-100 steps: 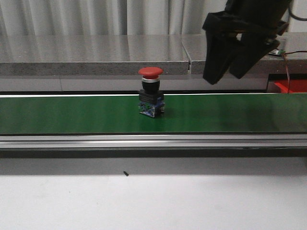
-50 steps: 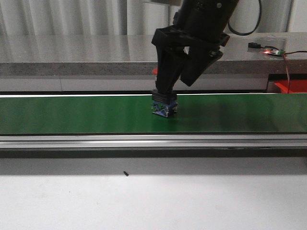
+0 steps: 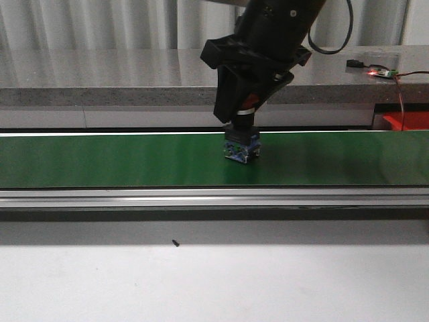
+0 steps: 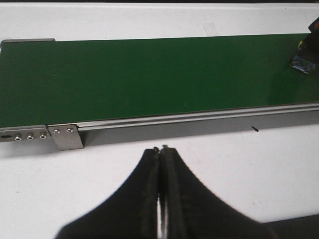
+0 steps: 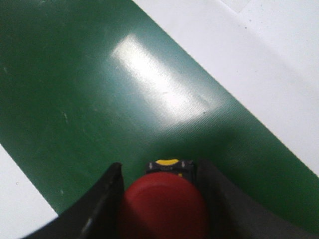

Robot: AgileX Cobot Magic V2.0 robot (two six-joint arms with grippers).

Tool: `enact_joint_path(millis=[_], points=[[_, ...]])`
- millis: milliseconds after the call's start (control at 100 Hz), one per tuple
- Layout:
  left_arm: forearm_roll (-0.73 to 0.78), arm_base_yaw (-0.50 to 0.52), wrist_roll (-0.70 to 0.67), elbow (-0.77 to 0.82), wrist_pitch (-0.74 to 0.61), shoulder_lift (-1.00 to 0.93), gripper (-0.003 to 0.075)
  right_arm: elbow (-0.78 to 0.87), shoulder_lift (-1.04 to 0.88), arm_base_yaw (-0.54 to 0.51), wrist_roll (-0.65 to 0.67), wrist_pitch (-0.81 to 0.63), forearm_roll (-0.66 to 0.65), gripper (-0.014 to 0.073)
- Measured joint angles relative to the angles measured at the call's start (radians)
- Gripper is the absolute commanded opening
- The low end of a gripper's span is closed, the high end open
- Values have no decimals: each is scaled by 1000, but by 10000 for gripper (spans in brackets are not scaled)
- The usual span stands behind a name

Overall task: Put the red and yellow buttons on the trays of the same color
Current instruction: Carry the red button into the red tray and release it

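A red button (image 3: pixel 242 146) with a black body and a blue base stands on the green belt (image 3: pixel 100 161). My right gripper (image 3: pixel 245 113) comes down from above and is shut on its red cap. In the right wrist view the red button (image 5: pixel 164 204) fills the gap between the two black fingers (image 5: pixel 102 199), touching both, and the right gripper (image 5: pixel 160 172) hides most of its body. The left gripper (image 4: pixel 160 148) hangs shut and empty over the white table, away from the belt (image 4: pixel 149 74). A corner of a red tray (image 3: pixel 406 121) shows at the far right. No yellow button or yellow tray is in view.
The belt's aluminium rail (image 3: pixel 201 196) runs along its near side, with a metal bracket (image 4: pixel 67 137) at its end. A grey counter (image 3: pixel 120 74) lies behind the belt, with a small circuit board and wires (image 3: pixel 383 71) on it. White table (image 3: pixel 201 282) lies in front.
The button has ridden the belt to the right. My right gripper came in from the upper right, dropped over the red cap and closed on it.
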Motion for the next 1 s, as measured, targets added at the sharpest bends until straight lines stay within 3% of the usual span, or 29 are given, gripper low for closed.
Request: enact_joint_path(millis=[170,310,1000], points=[[0,0,0,0,0,0,-19,0,-12,-15,16,-8,22,130],[0,0,0,0,0,0,-19,0,-56,-86,20,-6,26,130],[0,0,0,0,0,0,-19,20,-113,-656,27,20,26,130]])
